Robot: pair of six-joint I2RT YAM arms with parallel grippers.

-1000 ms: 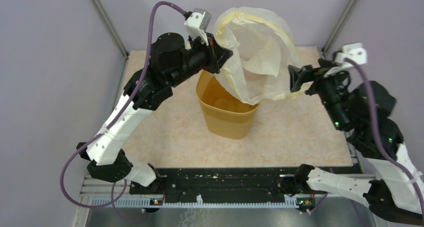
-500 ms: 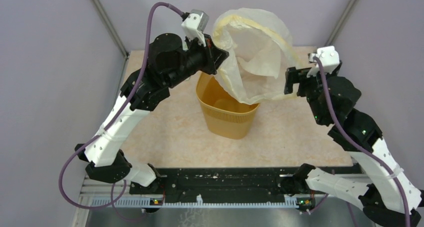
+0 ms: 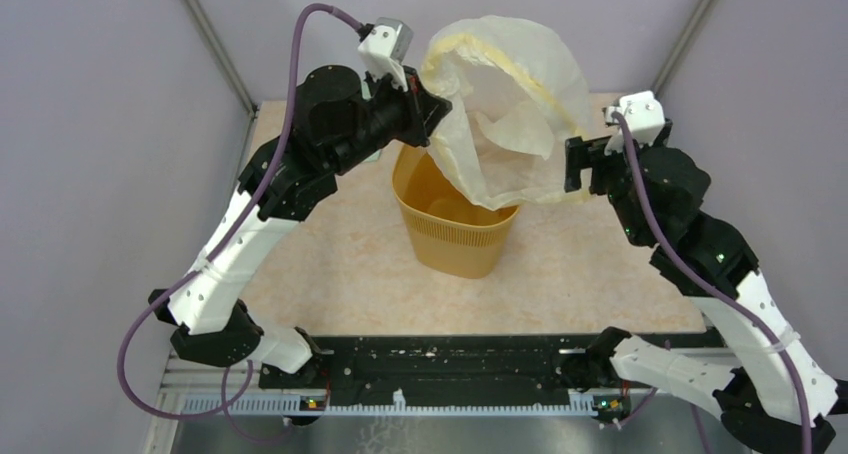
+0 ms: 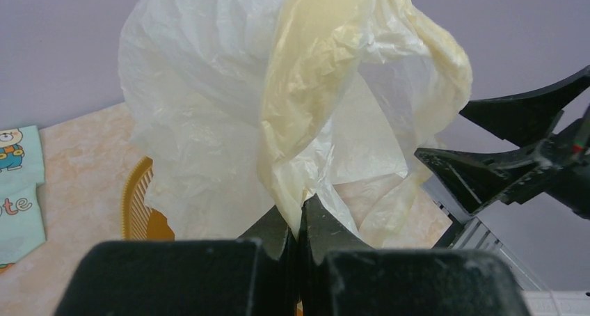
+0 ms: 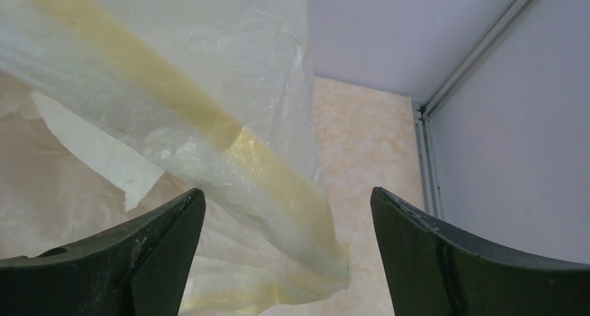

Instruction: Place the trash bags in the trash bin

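Note:
The trash bag (image 3: 510, 94), thin, crinkly and cream-yellow, hangs spread in the air above the orange-yellow trash bin (image 3: 455, 224), and its lower end dips into the bin's mouth. My left gripper (image 3: 432, 109) is shut on the bag's left edge, and the left wrist view shows the plastic (image 4: 278, 86) pinched between the tips (image 4: 300, 208). My right gripper (image 3: 572, 166) is open at the bag's right edge. In the right wrist view its jaws (image 5: 286, 194) stand wide apart with the bag's yellowish folded edge (image 5: 264, 170) hanging between them, not pinched.
A mint-green patterned cloth (image 4: 17, 184) lies on the beige tabletop (image 3: 330, 264) to the left behind the bin, whose rim shows in the left wrist view (image 4: 136, 204). Grey walls and metal corner posts (image 3: 690, 34) close in the back and sides.
My right arm has swung its elbow inward and its gripper has shifted a little left along the bag's right edge. My left gripper has held the bag and moved only slightly left.

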